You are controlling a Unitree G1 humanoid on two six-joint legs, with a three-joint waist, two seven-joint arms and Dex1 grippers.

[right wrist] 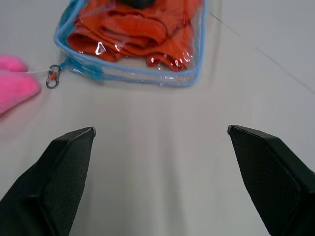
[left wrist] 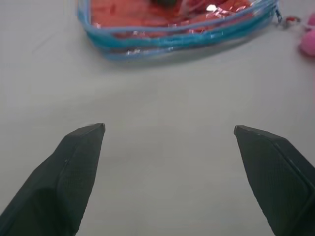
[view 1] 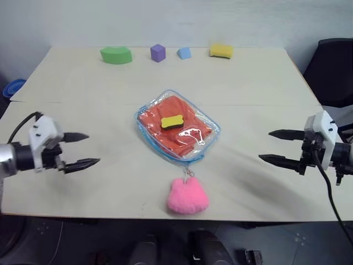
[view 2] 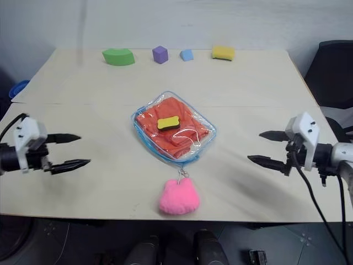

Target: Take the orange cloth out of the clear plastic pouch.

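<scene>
The clear plastic pouch (view 1: 212, 128) with light blue zipper edging lies flat in the middle of the table. The orange cloth (view 1: 177, 136) is folded inside it, under a small yellow bone-shaped piece (view 1: 172, 122). A pink fluffy charm (view 1: 187, 196) hangs from the pouch's near corner by a ring. My left gripper (view 1: 84, 149) hovers open to the left of the pouch, fingers pointing toward it. On the opposite side my right gripper (view 1: 272, 146) is open too, aimed at the pouch. Both stand well apart from it, holding nothing.
Along the table's far edge sit a green foam block (view 1: 116, 55), a purple cube (view 1: 158, 52), a small blue block (view 1: 184, 53) and a yellow sponge (view 1: 221, 51). A dark chair (view 1: 333, 72) stands beyond the right side. A blue object (view 1: 13, 88) lies off the left edge.
</scene>
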